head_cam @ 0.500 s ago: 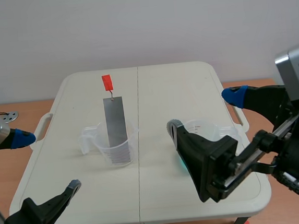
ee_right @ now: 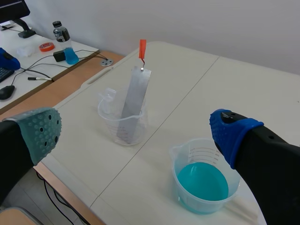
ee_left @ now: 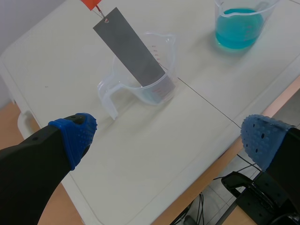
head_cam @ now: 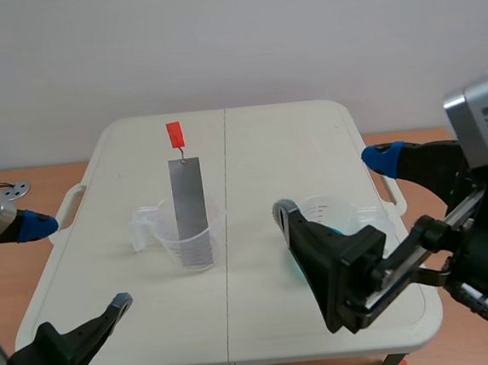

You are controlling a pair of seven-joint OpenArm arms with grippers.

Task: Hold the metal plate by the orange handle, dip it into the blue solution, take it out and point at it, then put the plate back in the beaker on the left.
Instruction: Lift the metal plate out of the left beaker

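Right gripper [head_cam: 334,181] has its fingers spread wide and holds nothing. Compared with half a second ago it has shifted only a little, and it is near the beaker of blue solution [ee_right: 199,152]. Left gripper [head_cam: 80,263] is spread too and has not moved. The metal plate [head_cam: 190,208] stays leaning in the left beaker [head_cam: 170,240], its orange handle [head_cam: 175,135] free above, so I judge the task has hardly begun. I count two grippers, two beakers, one plate, one handle and one table [head_cam: 249,148].
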